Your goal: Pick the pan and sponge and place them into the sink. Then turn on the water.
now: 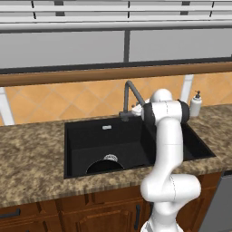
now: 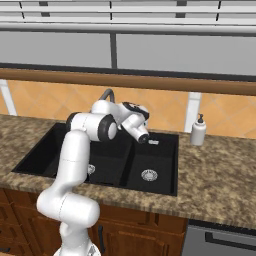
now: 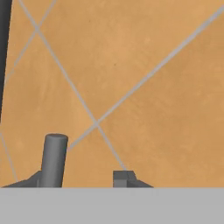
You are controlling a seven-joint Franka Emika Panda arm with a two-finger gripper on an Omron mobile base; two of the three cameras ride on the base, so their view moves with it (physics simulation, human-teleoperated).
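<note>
Left base view puts the pan flat in the large basin of the sink, against its front wall and partly over the drain. I cannot make out the sponge. No water runs from the faucet, which rises behind the sink's divider, so the tap looks like the step in hand.

Its grey lever should be rigid, smooth metal on a pivot. It will likely swing with a light push but could slip from a loose pinch, so a hold near its free end seems best.

The arm rises in front of the sink and bends forward over the basins, wrist levelled at the tiled wall behind the sink. The gripper is partly open: the lever sits against one fingertip with a gap to the other, not clamped. A soap bottle stands on the surface past the sink's right back corner.
</note>
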